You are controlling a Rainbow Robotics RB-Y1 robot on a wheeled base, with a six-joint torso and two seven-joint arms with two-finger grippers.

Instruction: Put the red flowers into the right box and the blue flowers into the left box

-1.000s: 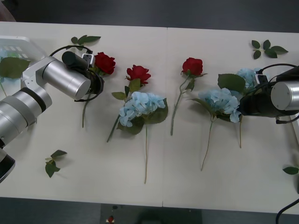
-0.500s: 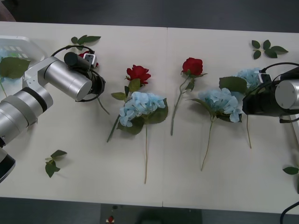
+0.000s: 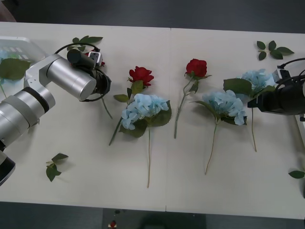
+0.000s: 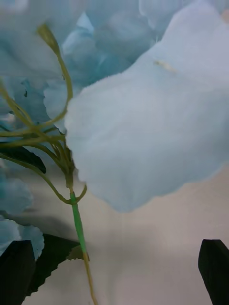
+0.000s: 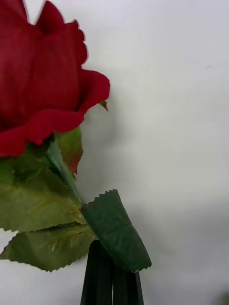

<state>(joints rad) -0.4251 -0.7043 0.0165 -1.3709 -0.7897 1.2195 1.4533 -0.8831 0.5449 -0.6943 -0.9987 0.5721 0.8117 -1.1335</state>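
Both arms have drawn back since a moment ago: the right gripper [image 3: 257,104] has slid out toward the right edge, and the left gripper [image 3: 97,71] has carried its rose a touch farther from us. Nearest us, a loose leaf sprig [image 3: 54,167] lies on the white table [image 3: 95,191]. Further in, two pale blue flowers [image 3: 143,107] sprawl mid-table, stems pointing our way, with two red flowers [image 3: 141,75] lying free just beyond them. Over on the left, the black fingers [image 5: 112,276] are pressed together on the stem of a red rose [image 5: 38,95], its bloom peeking out behind the wrist. On the right, the gripper sits against a third blue cluster [image 3: 257,78]; its fingertips [image 4: 214,267] stand wide apart, the thin stem [image 4: 78,228] running between them, untouched. At the far left corner, the left box [image 3: 21,45] already holds green leaves. More leaf sprigs [image 3: 272,49] lie at the far right.
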